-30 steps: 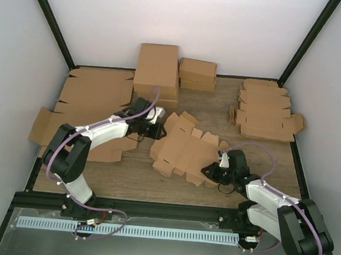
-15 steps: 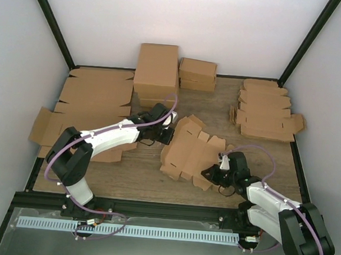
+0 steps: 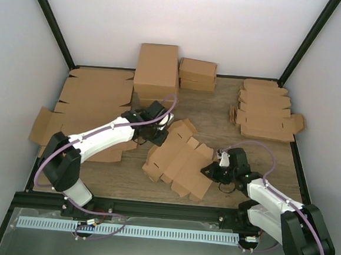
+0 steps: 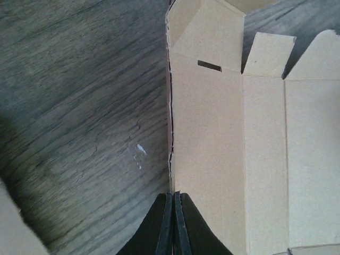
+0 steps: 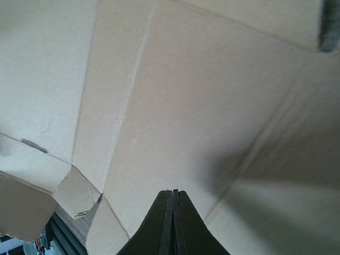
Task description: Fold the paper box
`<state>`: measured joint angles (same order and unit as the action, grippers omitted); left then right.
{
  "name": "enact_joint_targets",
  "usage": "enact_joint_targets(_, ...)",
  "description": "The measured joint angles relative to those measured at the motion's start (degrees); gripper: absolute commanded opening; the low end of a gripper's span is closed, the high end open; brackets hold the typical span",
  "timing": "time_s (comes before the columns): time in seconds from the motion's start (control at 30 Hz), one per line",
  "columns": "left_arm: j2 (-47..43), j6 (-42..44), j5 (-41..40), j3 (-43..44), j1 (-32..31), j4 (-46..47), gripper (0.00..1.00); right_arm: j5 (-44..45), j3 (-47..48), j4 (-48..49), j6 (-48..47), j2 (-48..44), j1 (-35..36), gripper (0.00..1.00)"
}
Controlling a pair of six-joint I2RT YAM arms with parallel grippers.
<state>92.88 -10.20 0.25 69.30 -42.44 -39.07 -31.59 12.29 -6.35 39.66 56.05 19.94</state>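
Observation:
The paper box [image 3: 177,159] is an unfolded brown die-cut sheet with flaps, lying mid-table. My left gripper [image 3: 162,137] is at its far left edge. In the left wrist view the jaws [image 4: 174,194] are shut with the sheet's edge [image 4: 212,133] running straight into them. My right gripper [image 3: 209,171] is at the sheet's right side. In the right wrist view its jaws [image 5: 173,192] are shut, and the cardboard [image 5: 186,95] fills almost the whole view beyond them.
Large flat cardboard sheets [image 3: 93,95] lie at the left. A big folded box [image 3: 157,70] and smaller folded boxes [image 3: 197,74] stand at the back. A stack of flat die-cut pieces [image 3: 266,114] lies at the back right. Black frame posts rise at both back corners.
The paper box has shifted left and a little nearer and its left edge is now held up off the table. My left gripper rose a little with it. My right gripper shifted only slightly.

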Motion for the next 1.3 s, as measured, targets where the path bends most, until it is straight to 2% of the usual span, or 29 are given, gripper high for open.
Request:
enact_joint_targets(0.3, -2.1, 2.9, -0.9, 0.0, -1.9, -3.3, 0.04, -3.3, -3.4, 6.4, 0.7, 5.2, 0.1, 0.01)
enact_joint_targets(0.6, -7.0, 0.5, 1.3, -2.9, -6.2, 0.4, 0.04, -4.3, -5.1, 11.0, 2.9, 5.8, 1.5, 0.02)
enact_joint_targets(0.73, -8.5, -0.7, 2.8, -4.5, -7.1, 1.9, 0.04, -5.1, -5.1, 11.3, 3.6, 4.9, 1.6, 0.14)
enact_joint_targets(0.97, -8.5, -2.0, 3.7, -6.3, -8.7, 2.5, 0.04, -7.2, -3.4, 11.7, 7.9, -6.1, 1.9, 0.29)
enact_joint_targets(1.1, -8.5, -2.7, 3.2, -6.3, -9.5, 2.6, 0.04, -7.3, -0.6, 12.7, 11.4, -7.4, 1.9, 0.38)
enact_joint_targets(1.3, -8.5, -3.3, -0.1, -6.3, -12.0, 2.6, 0.04, -5.0, 2.7, 13.9, 19.8, -7.1, 2.4, 0.64)
